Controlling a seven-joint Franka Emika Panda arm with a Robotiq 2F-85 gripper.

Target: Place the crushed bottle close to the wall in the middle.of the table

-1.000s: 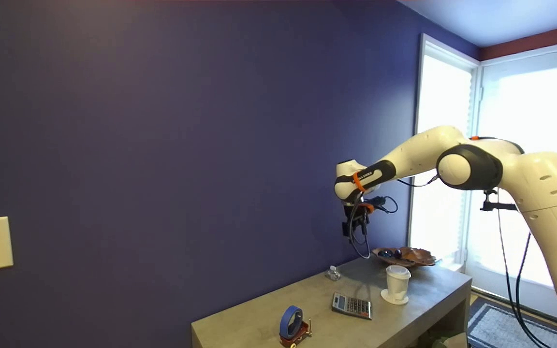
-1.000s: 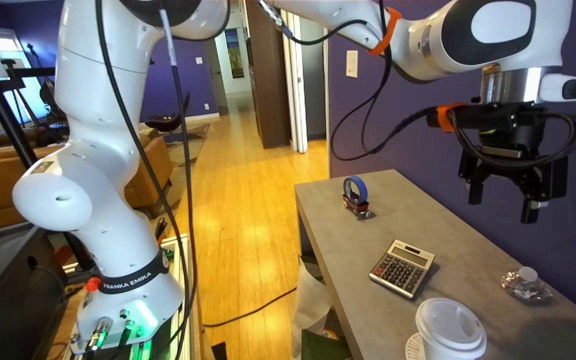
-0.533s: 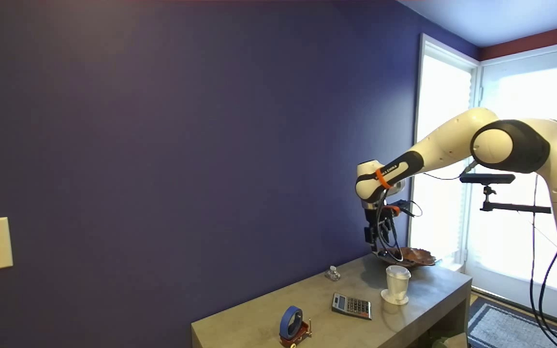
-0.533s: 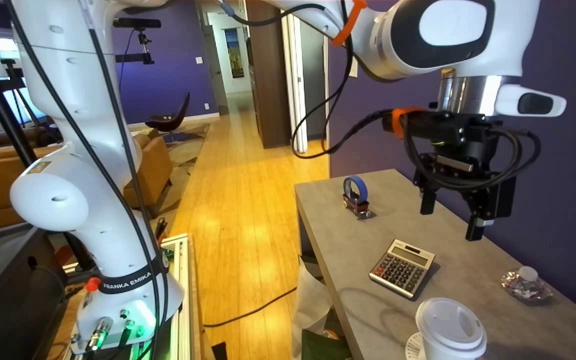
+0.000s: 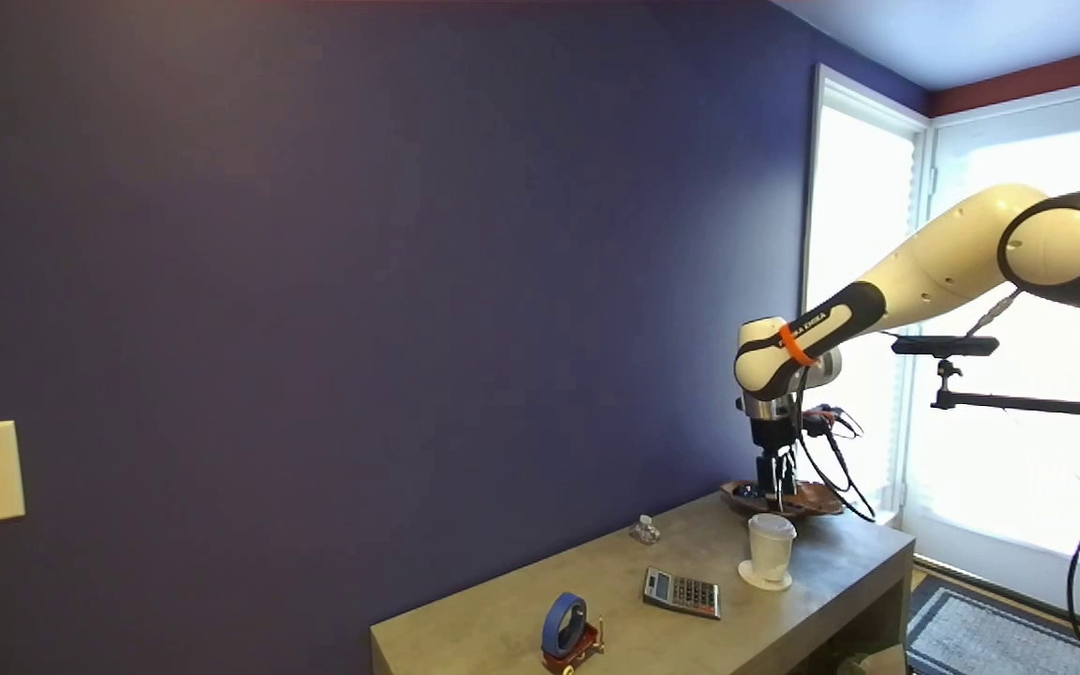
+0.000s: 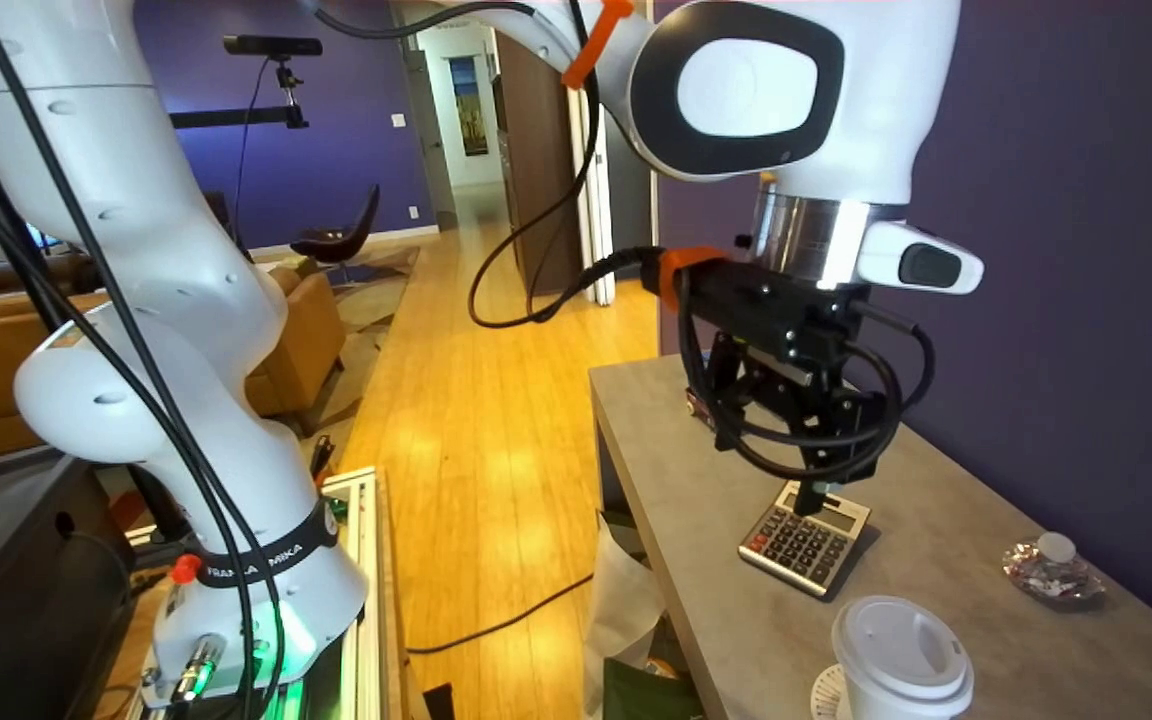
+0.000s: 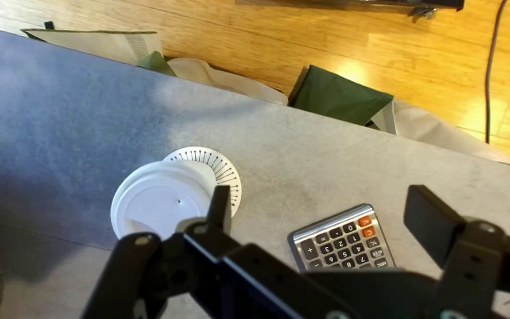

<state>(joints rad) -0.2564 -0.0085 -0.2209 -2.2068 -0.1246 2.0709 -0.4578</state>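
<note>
The crushed bottle point(image 5: 645, 532) is small, clear and crumpled with a white cap. It rests on the grey table point(image 5: 502, 619) close to the purple wall point(image 5: 362, 328). It also shows at the right in an exterior view point(image 6: 1051, 575), its cap facing up. It is out of the wrist view. My gripper point(image 6: 768, 470) is open and empty, above the table and apart from the bottle, on the side away from the wall. In the wrist view its fingers point(image 7: 323, 210) stand wide apart, with the calculator below between them.
A calculator point(image 6: 806, 535) lies mid-table. A white lidded cup point(image 6: 901, 655) stands near the front edge on a round white disc point(image 7: 228, 177). A brown bowl point(image 5: 817, 497) is at the far end. A blue tape roll point(image 5: 559, 623) sits in a small red wagon point(image 5: 582, 647).
The arm has swung away from the wall toward the robot's base side, lowering a little, and the gripper has turned. The bottle and other table objects have not moved. The gripper stays open.
</note>
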